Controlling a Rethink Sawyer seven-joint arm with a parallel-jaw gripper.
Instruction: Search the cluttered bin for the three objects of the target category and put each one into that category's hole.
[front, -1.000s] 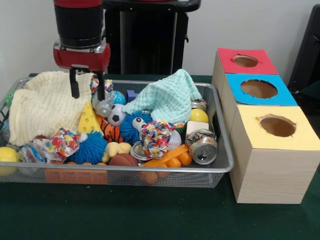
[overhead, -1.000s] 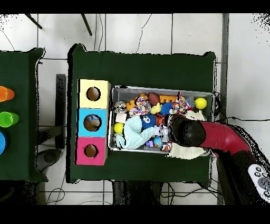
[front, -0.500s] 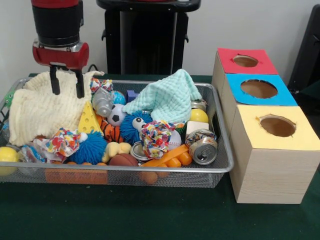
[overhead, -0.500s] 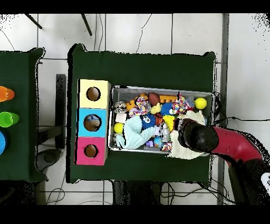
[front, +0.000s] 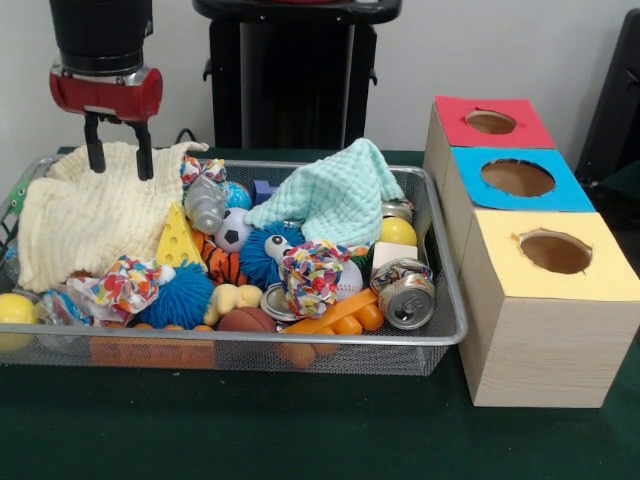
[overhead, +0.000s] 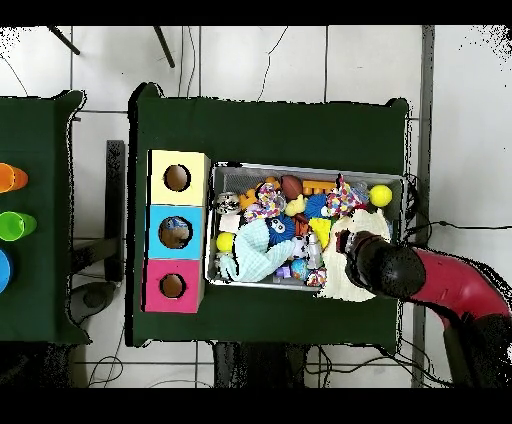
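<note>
**Arm upright over the cream cloth, gripper empty**

The arm comes straight down above the wire bin's (front: 440, 335) end farthest from the boxes. Its gripper (front: 119, 160) points downward, fingers fully open, holding nothing, tips just above the cream cloth (front: 85, 215). Beside the cloth lie a cheese wedge (front: 180, 240) and a clear bottle (front: 205, 205). The red box (front: 490, 122), blue box (front: 520, 180) and yellow box (front: 555, 255) stand beside the bin.

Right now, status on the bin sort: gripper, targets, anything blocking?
Gripper open, empty, above the cream cloth at the bin's end. Something visible in the blue box's hole. Cream and mint cloth cover part of the clutter.
</note>
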